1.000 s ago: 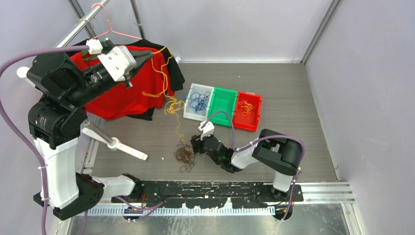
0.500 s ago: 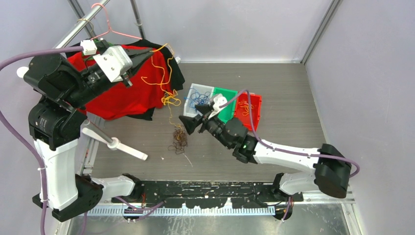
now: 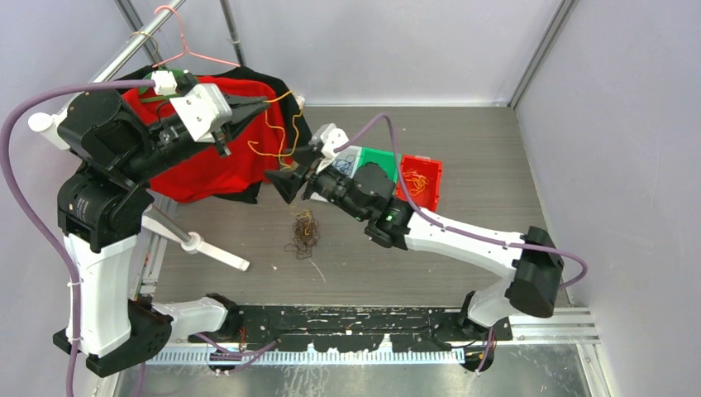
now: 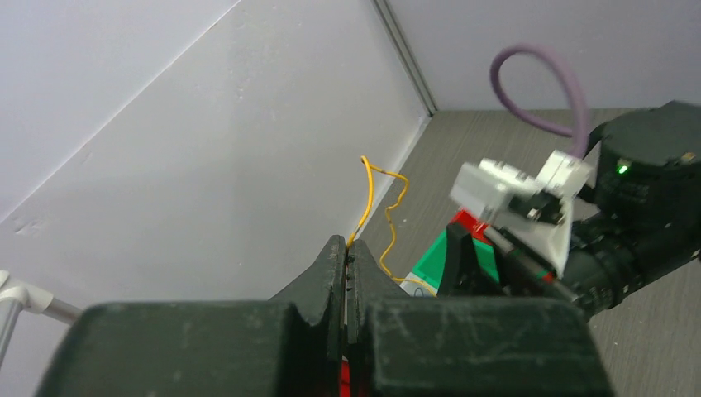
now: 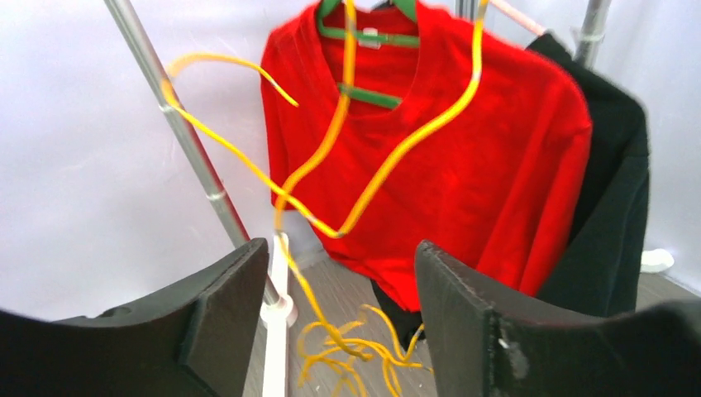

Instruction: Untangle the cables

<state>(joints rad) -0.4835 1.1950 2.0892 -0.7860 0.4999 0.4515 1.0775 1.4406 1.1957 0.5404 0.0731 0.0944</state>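
Bright, even light, soft shadows; yellow cables (image 5: 283,201) blur in right wrist view.

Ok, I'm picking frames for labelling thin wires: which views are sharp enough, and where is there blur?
Right wrist view: the yellow cables smear into soft bands near the lens; the red shirt is soft too. Left wrist view: its own fingers are blurred up close. Top view: evenly lit and crisp; the brown clump shows loose strands.
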